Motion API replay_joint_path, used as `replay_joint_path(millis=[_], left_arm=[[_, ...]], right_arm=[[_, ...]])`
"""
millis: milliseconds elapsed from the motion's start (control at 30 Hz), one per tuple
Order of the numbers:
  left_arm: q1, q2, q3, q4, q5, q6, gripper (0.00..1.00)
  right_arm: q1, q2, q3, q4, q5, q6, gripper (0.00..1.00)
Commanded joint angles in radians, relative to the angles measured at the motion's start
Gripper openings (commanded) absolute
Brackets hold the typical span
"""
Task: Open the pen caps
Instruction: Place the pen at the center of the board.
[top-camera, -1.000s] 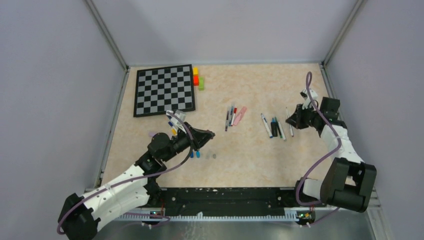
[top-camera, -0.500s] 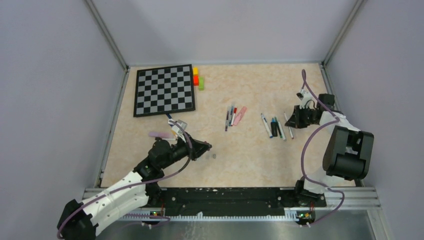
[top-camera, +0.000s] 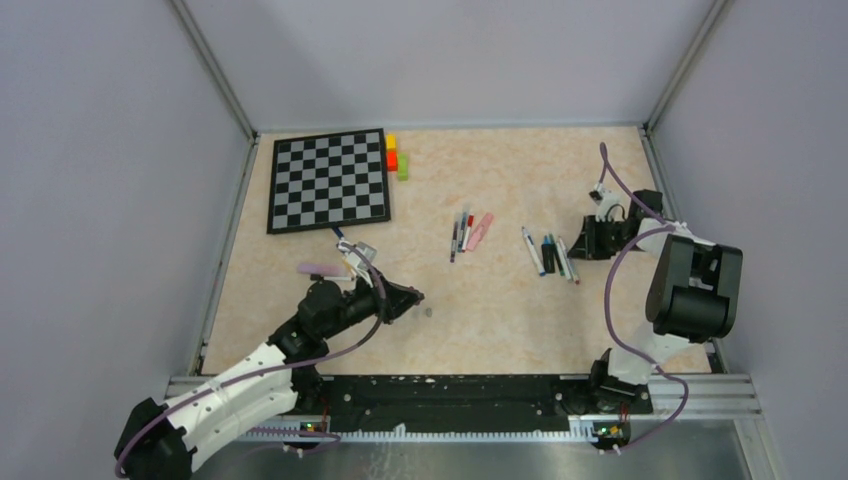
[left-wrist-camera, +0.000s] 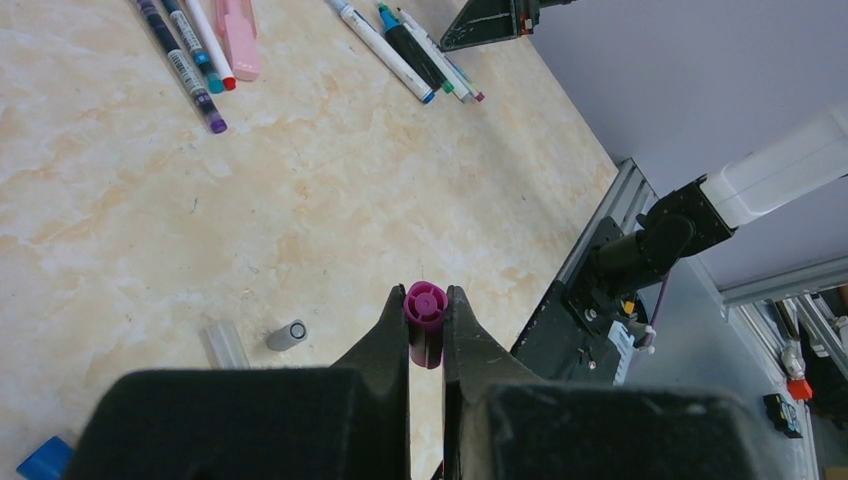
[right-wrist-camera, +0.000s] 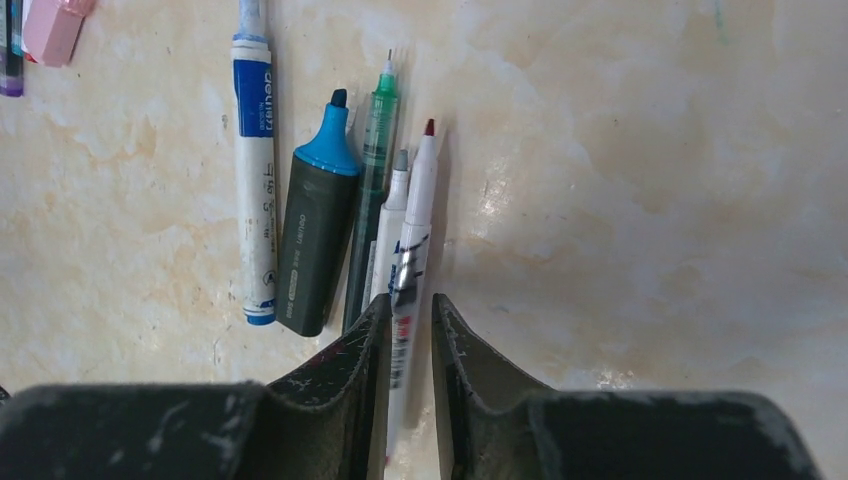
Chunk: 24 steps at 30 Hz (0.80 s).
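My left gripper is shut on a magenta pen cap, held well above the table near the front; it also shows in the top view. A grey cap, a clear cap and a blue cap lie just left of it. My right gripper is opening around a white pen with a bare red tip, down at the table beside the right group of pens. That group holds a dark blue-tipped highlighter, a white-and-blue pen and a green pen.
A middle group of pens with a pink highlighter lies at the table's centre. A chessboard and coloured blocks sit at the back left. A pale purple pen lies left of my left arm.
My right gripper has come down with the red-tipped pen to the table beside the right pen group. My left gripper has drawn back toward the near edge, still holding the magenta cap.
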Motion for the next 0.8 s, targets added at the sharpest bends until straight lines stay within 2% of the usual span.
replay_joint_path(millis=[0,333,767], left_arm=[[0.002,0.003,0.005,0.037,0.022,0.003,0.0],[0.003,0.028,0.037,0.036,0.08,0.009,0.0],[0.0,0.134,0.099,-0.002,0.182,0.017,0.0]], right_arm=[[-0.007,0.009,0.047,-0.001,-0.034,-0.003,0.2],[-0.017,-0.001,0.045,-0.022,-0.054,-0.016,0.24],[-0.024,-0.107,0.028,-0.06,-0.075,-0.078,0.27]])
